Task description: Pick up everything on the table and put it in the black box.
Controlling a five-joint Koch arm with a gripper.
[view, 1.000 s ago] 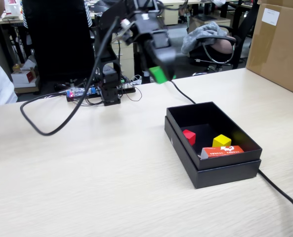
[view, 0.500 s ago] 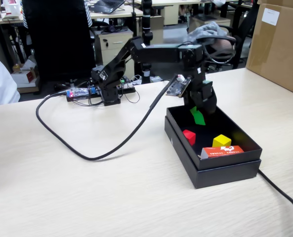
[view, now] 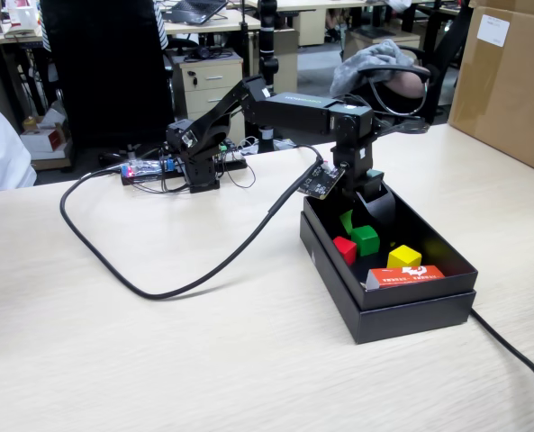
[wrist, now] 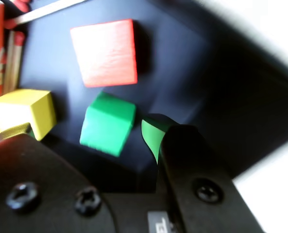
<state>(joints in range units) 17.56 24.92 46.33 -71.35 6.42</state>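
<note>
bright green cube (view: 366, 239), red cube (view: 344, 249), yellow cube (view: 404, 257), matte black box (view: 409, 310), beige wood-grain table (view: 158, 342)

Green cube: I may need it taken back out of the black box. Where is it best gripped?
Probably from above, jaws across two opposite side faces of the green cube. It lies on the black box floor with the red cube and yellow cube close by, so choose the freer sides.

Your small bright green cube (view: 366, 238) (wrist: 107, 124) with plain faces, resting free on the floor of your shallow matte black box (view: 411, 310) (wrist: 182, 58), box lying open on your light beige wood-grain table (view: 158, 342)
</note>
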